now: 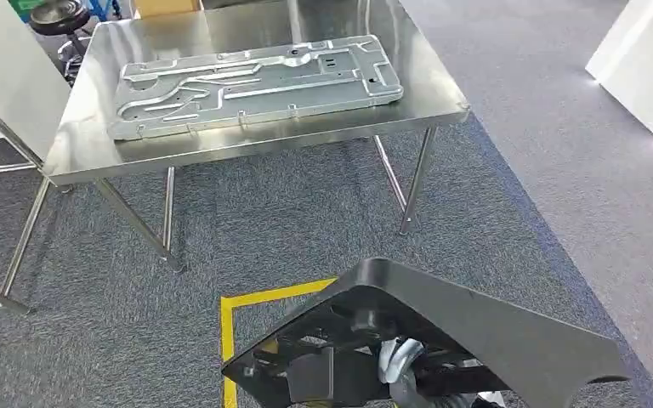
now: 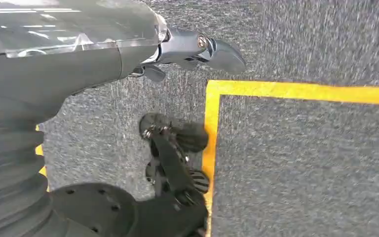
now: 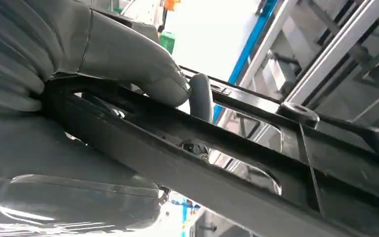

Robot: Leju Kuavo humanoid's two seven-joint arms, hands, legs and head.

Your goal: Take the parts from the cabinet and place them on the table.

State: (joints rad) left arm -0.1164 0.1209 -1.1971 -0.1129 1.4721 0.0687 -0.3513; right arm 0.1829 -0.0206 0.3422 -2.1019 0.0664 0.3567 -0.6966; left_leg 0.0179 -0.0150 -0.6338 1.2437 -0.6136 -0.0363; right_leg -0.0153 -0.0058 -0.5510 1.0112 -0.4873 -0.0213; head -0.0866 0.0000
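My right hand (image 3: 79,98) clamps the black plastic part (image 1: 442,340), thumb (image 3: 143,74) pressed on a rib, carried low and well short of the steel table (image 1: 85,144). My left hand (image 2: 197,49) hangs over the carpet holding nothing, fingers loosely extended. Risk, as I judge it: a one-handed grip on a wide panel may let it swing or twist free, or its leading edge may strike the table rim or the metal plate (image 1: 255,85) already lying there. The right hand's fingers under the panel are hidden, and the panel's near edge is cut off.
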